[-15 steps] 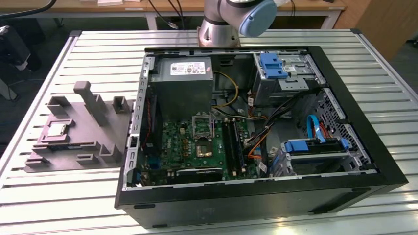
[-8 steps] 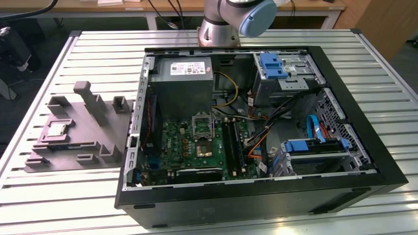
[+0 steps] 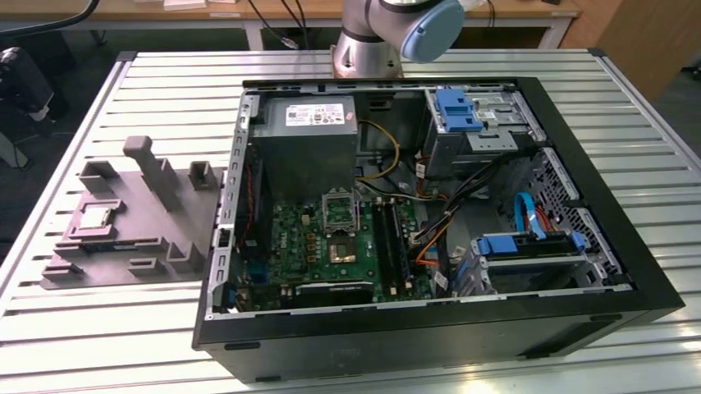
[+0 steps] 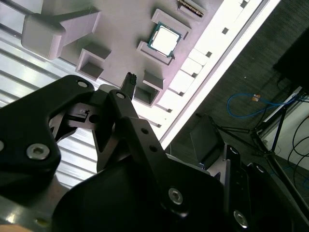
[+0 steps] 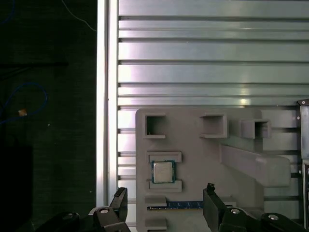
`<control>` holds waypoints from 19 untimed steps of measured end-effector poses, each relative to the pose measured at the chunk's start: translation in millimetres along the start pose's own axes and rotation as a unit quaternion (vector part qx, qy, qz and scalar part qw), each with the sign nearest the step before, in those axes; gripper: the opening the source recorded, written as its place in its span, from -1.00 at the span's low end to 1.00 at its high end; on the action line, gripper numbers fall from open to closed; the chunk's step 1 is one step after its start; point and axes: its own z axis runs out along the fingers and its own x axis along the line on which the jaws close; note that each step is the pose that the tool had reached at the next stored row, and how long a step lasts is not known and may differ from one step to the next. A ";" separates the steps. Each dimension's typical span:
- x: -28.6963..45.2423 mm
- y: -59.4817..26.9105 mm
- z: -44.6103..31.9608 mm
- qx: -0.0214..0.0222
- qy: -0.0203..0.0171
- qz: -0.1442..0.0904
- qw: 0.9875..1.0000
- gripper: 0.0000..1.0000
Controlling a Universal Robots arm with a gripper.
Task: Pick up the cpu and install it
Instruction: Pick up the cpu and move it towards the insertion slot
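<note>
Jaws: spread wide, nothing between them, nothing gripped. In the first wrist view the gripper [image 5: 165,193] shows as two black fingertips [image 5: 120,194], each to one side of the cpu's pocket. No contact with the cpu is visible.

Cpu [image 5: 163,171]: pale silvery square with a dark border, lying flat in its pocket in the grey moulded tray [image 5: 203,145], held between two short raised ridges. It is near the tray's outer edge in the second wrist view too [image 4: 164,39]. In the exterior view it is a light patch [image 3: 95,217] on the side of the tray [image 3: 148,209] furthest from the computer case [image 3: 460,328].

Tray contents nearby: a thin blue-edged strip [image 5: 176,205] sits in a slot just beside the cpu pocket. Several upright blocks and open square pockets are moulded in.

Surface: table [image 3: 110,336] of ribbed aluminium slats, with bright glare on the slats in the first wrist view [image 5: 207,63]. The tray sits flat on it at the exterior view's left, touching or just beside the case wall; which, I cannot tell.

Case: black tower lying on its side, with its side panel off. The green motherboard [image 3: 318,246] is exposed, the silvery socket frame [image 3: 340,205] stands raised, and the empty cpu socket, a light bronze square, is just below it.

Room: arm base [image 3: 373,37] behind the case; dark floor beyond the table edge with a blue cable [image 4: 246,104].
</note>
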 end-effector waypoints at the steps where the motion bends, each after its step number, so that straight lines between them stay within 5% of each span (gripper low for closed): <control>1: 0.0 0.0 0.0 0.000 0.000 0.000 1.000 0.44; 10: 0.0 0.0 0.9 -0.001 0.000 0.000 1.000 0.44; 19: 0.2 -0.6 11.1 -0.001 0.003 -0.018 1.000 0.44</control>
